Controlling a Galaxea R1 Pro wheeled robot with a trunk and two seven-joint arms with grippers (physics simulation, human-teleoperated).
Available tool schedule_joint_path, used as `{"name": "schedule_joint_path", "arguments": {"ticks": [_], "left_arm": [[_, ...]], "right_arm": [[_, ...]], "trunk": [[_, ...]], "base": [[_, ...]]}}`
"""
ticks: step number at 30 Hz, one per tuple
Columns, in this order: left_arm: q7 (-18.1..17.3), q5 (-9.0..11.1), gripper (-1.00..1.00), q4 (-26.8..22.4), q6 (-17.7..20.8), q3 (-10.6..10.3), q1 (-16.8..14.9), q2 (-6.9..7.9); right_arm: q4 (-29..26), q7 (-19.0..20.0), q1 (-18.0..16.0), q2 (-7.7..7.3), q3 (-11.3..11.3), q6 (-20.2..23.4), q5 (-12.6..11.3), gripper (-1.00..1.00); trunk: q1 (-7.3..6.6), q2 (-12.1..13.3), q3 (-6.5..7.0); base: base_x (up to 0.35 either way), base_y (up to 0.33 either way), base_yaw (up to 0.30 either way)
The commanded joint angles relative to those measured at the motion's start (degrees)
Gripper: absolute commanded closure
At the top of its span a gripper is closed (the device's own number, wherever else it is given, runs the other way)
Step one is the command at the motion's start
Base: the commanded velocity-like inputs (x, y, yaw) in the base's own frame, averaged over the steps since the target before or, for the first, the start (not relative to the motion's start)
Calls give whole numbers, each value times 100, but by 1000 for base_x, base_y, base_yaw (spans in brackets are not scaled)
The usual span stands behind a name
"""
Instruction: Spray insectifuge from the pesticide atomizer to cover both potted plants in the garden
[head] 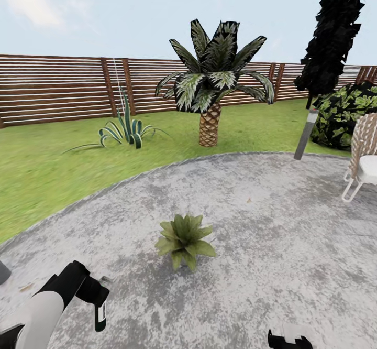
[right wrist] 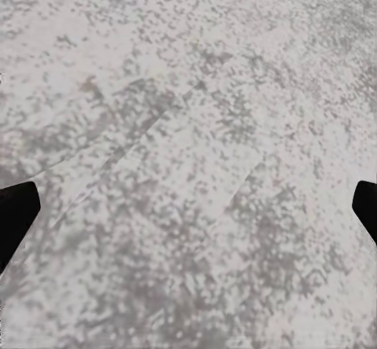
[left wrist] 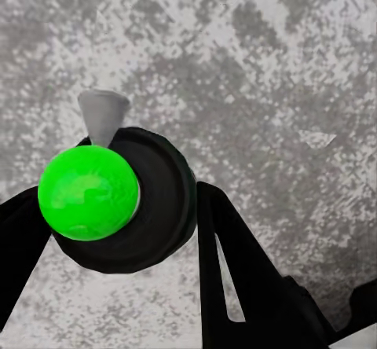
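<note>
One potted plant [head: 183, 239], a low rosette of broad green leaves, stands mid-patio ahead of me; its pot is hidden under the leaves. My left gripper [head: 98, 307] hangs low at the left, short of the plant, shut on the pesticide atomizer [head: 100, 315], a slim dark bottle with a white label. The left wrist view looks down on the atomizer [left wrist: 161, 207] between the black fingers [left wrist: 236, 278]: a dark round body, a bright green cap [left wrist: 88, 192] and a grey nozzle [left wrist: 102, 117]. My right gripper [right wrist: 188, 207] is open over bare paving, its tips at the picture's edges.
The round grey paved patio [head: 262, 207] is ringed by lawn [head: 42, 165] and a brown slatted fence [head: 52, 87]. A palm [head: 209, 92], a spiky clump [head: 125, 129], a grey bollard lamp [head: 306, 134], a bush [head: 343, 110] and a white wicker chair [head: 364, 155] stand beyond.
</note>
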Motion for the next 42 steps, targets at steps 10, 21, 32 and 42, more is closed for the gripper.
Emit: {"name": "schedule_joint_path", "arguments": {"ticks": [10, 21, 32, 42], "left_arm": [[-29, -34, 100, 0, 30, 52, 1, -11], [-30, -45, 100, 9, 34, 54, 34, -11], [-34, -81, 100, 51, 37, 20, 53, -163], [-41, -96, 100, 65, 35, -33, 63, -166]], "right_arm": [[7, -25, -5, 0, -45, -17, 55, -100], [7, -26, -3, 0, -45, -17, 52, -100], [7, -25, -5, 0, -49, -17, 54, -100], [7, -26, -3, 0, -53, -17, 56, -100]], "trunk": [[3, -2, -5], [3, -2, -5], [3, -2, -5], [3, -2, -5]], "base": [[323, 142, -37], [220, 267, -277], [239, 149, -117], [94, 2, -211]]}}
